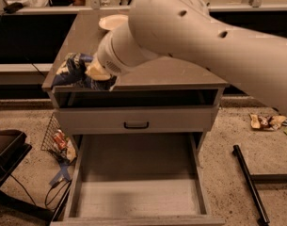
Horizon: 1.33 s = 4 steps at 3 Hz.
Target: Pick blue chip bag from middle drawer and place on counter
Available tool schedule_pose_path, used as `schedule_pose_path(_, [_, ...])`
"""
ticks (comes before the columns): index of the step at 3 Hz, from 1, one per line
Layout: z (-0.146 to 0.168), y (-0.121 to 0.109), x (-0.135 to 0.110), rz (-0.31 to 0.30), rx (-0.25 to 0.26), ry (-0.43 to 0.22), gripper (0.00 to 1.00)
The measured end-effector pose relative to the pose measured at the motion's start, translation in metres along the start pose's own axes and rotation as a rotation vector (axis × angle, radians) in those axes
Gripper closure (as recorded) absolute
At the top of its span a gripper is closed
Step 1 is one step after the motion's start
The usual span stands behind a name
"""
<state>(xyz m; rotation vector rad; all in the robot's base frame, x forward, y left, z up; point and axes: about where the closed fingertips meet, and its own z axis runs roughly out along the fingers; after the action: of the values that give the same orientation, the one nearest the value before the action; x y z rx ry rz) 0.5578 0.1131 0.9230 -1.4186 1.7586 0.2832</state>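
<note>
The blue chip bag (71, 70) is a crumpled shiny blue foil bag with white patches. My gripper (93, 76) is shut on it and holds it in the air over the front left corner of the counter (180, 72). The big white arm hides much of the counter top. Below, the middle drawer (136, 197) is pulled out, with a bare grey floor and low side walls.
A closed grey drawer front with a small black handle (136, 125) sits above the open drawer. A white bowl (112, 21) stands at the counter's back. A wire basket with red packets (58, 140) lies on the floor left; snack wrappers (267, 121) and a black bar (249, 182) lie right.
</note>
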Motion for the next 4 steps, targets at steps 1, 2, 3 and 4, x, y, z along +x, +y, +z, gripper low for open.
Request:
schedule_pose_path(1, [0.016, -0.049, -0.033, -0.147, 0.113, -0.001, 1.0])
schedule_pose_path(2, [0.049, -0.08, -0.033, -0.259, 0.137, -0.008, 1.0])
schedule_pose_path(3, [0.078, -0.102, -0.02, -0.365, 0.172, -0.013, 1.0])
schedule_pose_path(4, [0.101, -0.118, -0.006, -0.438, 0.219, -0.017, 1.0])
